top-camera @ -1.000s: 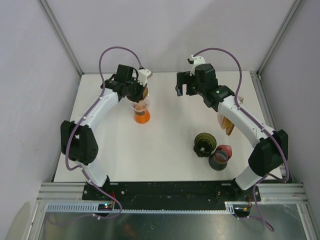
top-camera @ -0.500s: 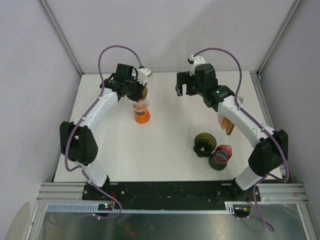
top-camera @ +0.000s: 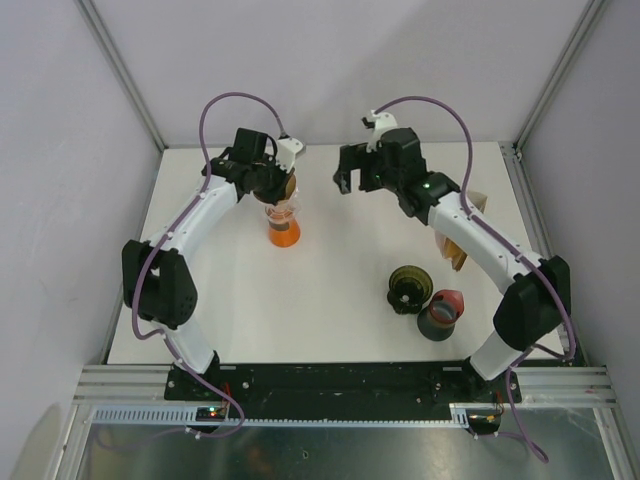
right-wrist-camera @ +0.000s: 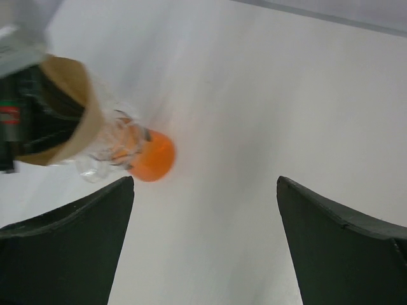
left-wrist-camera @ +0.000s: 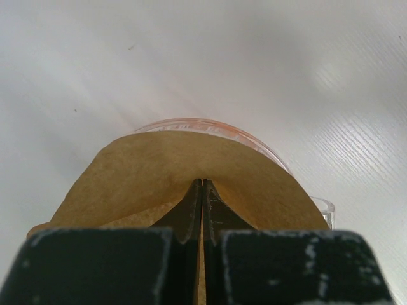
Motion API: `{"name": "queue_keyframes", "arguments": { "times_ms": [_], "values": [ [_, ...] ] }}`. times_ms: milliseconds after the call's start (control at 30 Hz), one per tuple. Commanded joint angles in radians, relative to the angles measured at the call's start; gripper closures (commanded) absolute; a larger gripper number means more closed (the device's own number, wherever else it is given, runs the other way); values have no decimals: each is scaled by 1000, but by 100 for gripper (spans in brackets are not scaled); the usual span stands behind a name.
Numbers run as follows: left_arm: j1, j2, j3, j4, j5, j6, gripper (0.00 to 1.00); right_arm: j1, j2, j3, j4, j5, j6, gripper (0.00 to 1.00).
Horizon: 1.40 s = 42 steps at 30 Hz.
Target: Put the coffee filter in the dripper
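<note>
A clear dripper with an orange base stands on the white table at the back left. My left gripper is shut on a brown paper coffee filter and holds it right over the dripper's clear rim. The filter, dripper and orange base also show in the right wrist view. My right gripper is open and empty, in the air to the right of the dripper.
A stack of brown filters stands behind my right arm at the right. A dark dripper and a dark cup with a red rim sit at the front right. Walls close in the table.
My right gripper has moved left towards the dripper. My left gripper with the filter has hardly moved.
</note>
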Motion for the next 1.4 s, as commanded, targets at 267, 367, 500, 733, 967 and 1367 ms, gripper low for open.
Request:
{"name": "queue_keyframes", "arguments": {
  "times_ms": [267,367,500,733,967,1367],
  "values": [
    [15,4,6,3,43,11,100,83,200,71,353,-257,281,13],
    [17,4,2,3,51,11,100,79,229,63,408,-289,327,16],
    [17,6,-2,3,57,10,100,81,268,65,449,-318,365,17],
    [17,-5,6,3,67,5,100,83,339,76,424,-308,398,23],
    [18,-23,22,3,70,6,100,99,348,80,392,-262,365,25],
    [38,-52,68,3,101,-19,93,113,324,93,359,-217,325,25]
  ]
}}
